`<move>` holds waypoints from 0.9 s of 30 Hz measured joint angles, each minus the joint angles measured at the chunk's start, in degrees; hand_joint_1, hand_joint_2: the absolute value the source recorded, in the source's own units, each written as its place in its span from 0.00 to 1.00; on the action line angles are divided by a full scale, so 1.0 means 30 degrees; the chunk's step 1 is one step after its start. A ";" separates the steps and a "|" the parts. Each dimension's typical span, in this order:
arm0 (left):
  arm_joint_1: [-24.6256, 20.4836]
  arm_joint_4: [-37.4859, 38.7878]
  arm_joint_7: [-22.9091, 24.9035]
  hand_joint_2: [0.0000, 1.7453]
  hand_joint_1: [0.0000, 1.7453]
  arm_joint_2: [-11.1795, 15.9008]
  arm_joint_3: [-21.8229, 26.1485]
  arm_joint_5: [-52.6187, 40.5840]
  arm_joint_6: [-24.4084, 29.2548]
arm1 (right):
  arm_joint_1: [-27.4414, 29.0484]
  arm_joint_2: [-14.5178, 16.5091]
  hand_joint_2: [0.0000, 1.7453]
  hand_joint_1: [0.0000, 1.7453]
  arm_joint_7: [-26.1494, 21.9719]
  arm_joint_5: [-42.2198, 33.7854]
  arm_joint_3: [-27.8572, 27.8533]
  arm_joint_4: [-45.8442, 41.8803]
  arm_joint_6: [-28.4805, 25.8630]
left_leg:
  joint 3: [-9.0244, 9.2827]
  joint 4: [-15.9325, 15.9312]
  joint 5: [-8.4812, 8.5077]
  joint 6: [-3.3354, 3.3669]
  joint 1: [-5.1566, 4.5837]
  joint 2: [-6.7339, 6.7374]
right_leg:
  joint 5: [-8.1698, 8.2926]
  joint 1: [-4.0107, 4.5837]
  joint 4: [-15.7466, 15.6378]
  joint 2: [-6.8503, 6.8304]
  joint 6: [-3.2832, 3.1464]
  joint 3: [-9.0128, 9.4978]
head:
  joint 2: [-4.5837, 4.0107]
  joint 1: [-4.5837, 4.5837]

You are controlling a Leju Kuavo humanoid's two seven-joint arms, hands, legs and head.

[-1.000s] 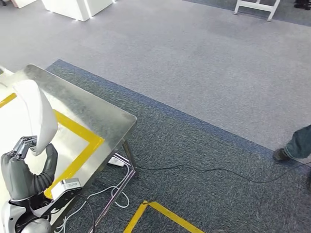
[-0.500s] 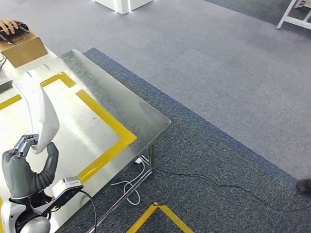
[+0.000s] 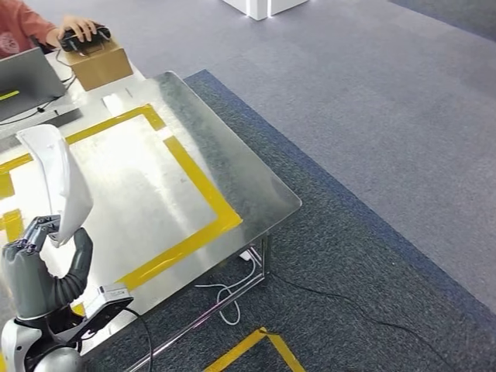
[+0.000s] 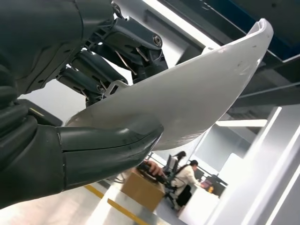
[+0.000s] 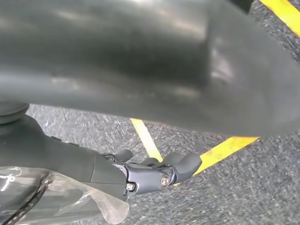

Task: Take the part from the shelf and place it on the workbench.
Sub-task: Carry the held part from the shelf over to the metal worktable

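My left hand (image 3: 35, 267) grips the lower end of the white curved part (image 3: 58, 182) at the lower left of the head view. The part stands upright above the near left portion of the steel workbench (image 3: 234, 178), which is marked with a yellow tape square. The left wrist view has the thumb (image 4: 106, 145) under the part (image 4: 198, 93) and the darker fingers over it. In the right wrist view my right hand (image 5: 141, 173) hangs above the carpet, its fingers loosely extended and holding nothing.
At the bench's far left stand a cardboard box (image 3: 99, 66) and a laptop (image 3: 26, 77); a person's hand (image 3: 76, 29) rests on a dark item on the box. White cables (image 3: 225, 298) lie under the bench's right corner. Yellow tape (image 3: 257, 345) marks the carpet.
The camera has turned left, so the workbench has slid right and more of it shows. The box, laptop and person have come into view. My left hand still holds the part.
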 joint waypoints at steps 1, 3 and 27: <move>0.0019 0.0007 0.0000 1.00 1.00 0.0005 0.0000 0.0002 0.0000 | 0.0013 0.0000 0.00 0.00 0.0002 0.0002 0.0000 0.0000 -0.0002 | -0.0294 0.0600 -0.0048 -0.0031 0.0036 0.0056 | -0.0060 0.0008 0.0002 -0.0307 -0.0002 0.0052 | 0.0000 -0.0002; 0.0035 0.0016 0.0000 1.00 1.00 0.0022 0.0000 0.0005 0.0000 | -0.0008 0.0000 0.00 0.00 0.0004 0.0013 0.0000 0.0000 -0.0004 | 0.0215 -0.0418 0.0898 -0.0025 0.0068 0.0206 | -0.0198 0.0010 0.0003 -0.0853 0.0047 0.0220 | 0.0000 -0.0004; 0.0185 0.0027 0.0036 1.00 1.00 0.0027 0.0018 -0.0009 0.0006 | -0.0082 0.0031 0.00 0.00 -0.0115 0.0219 0.0000 0.0013 0.0009 | 0.2076 -0.4125 0.1739 0.0172 -0.0042 -0.1591 | 0.0126 -0.0038 -0.0167 0.0944 0.0087 -0.0030 | 0.0000 0.0086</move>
